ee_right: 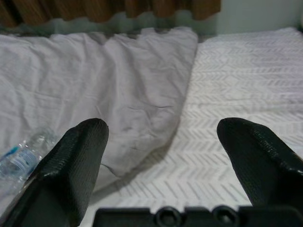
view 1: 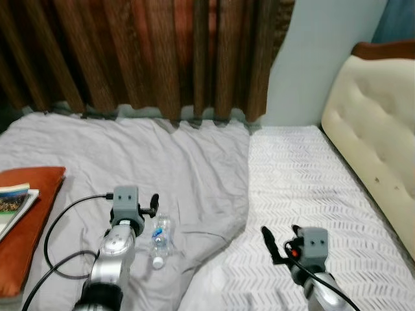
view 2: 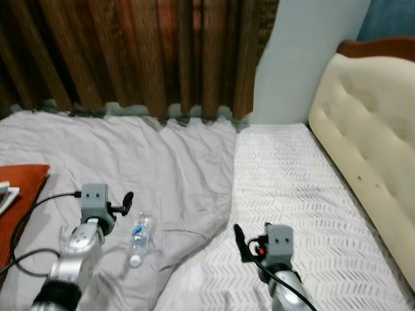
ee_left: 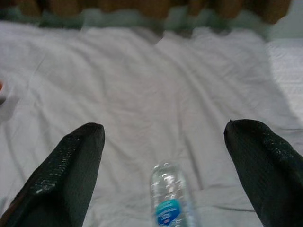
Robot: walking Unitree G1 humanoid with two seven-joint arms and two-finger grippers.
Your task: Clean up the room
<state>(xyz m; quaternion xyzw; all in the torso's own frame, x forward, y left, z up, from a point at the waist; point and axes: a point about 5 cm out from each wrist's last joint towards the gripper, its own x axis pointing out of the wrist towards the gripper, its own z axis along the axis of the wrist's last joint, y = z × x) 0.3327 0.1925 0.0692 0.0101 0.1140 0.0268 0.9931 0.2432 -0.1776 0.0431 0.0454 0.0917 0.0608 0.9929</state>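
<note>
A clear plastic water bottle [view 1: 160, 238] with a blue label and white cap lies on its side on the grey blanket [view 1: 130, 155]. My left gripper [view 1: 140, 206] is just left of the bottle, high over the blanket. In the left wrist view it stands open [ee_left: 163, 130], and the bottle [ee_left: 170, 201] lies between and short of the fingertips, untouched. My right gripper [view 1: 280, 237] hovers open over the white patterned sheet [view 1: 305, 175], well right of the bottle, holding nothing. The bottle [ee_right: 21, 158] shows off to the side in the right wrist view.
An orange cushion [view 1: 29, 246] with a book [view 1: 13, 201] on it lies at the bed's left. Brown curtains [view 1: 149, 52] hang behind the bed. A cream padded headboard [view 1: 376, 123] rises on the right. A black cable [view 1: 58, 227] loops off my left arm.
</note>
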